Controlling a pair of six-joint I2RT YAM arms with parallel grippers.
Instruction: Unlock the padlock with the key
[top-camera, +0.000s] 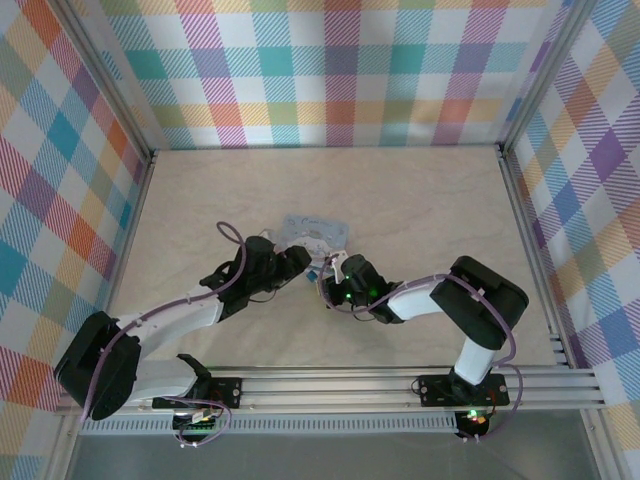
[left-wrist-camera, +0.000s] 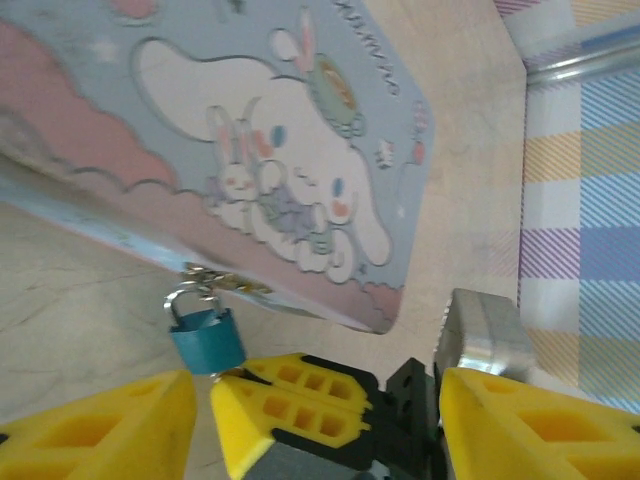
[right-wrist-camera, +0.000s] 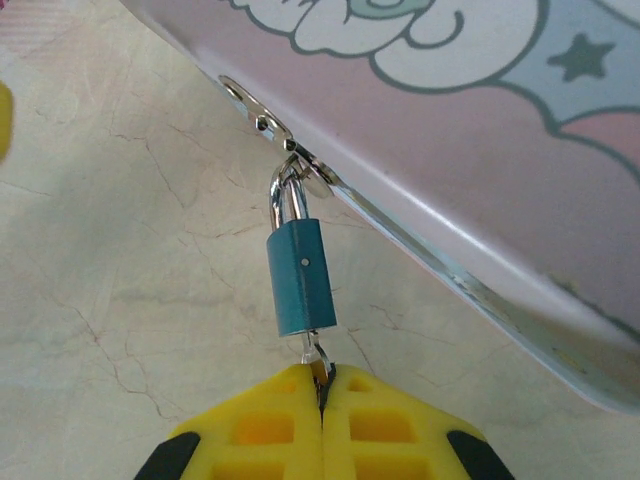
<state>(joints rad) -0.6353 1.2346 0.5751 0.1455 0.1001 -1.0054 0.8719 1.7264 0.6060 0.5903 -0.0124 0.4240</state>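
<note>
Right wrist: the right gripper (right-wrist-camera: 322, 385) is pinched shut on the key (right-wrist-camera: 318, 356), mostly hidden below the padlock (right-wrist-camera: 300, 278), which hangs from the hasp (right-wrist-camera: 262, 118) of the tin (right-wrist-camera: 480, 150). The left gripper (left-wrist-camera: 320, 378) gapes open, its fingers cropped.

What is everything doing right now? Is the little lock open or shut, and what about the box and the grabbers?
tin, lid shut
padlock, locked, shackle looped through the clasp
key, pushed into the bottom of the padlock
right gripper, shut on the key
left gripper, open, holding nothing
</note>
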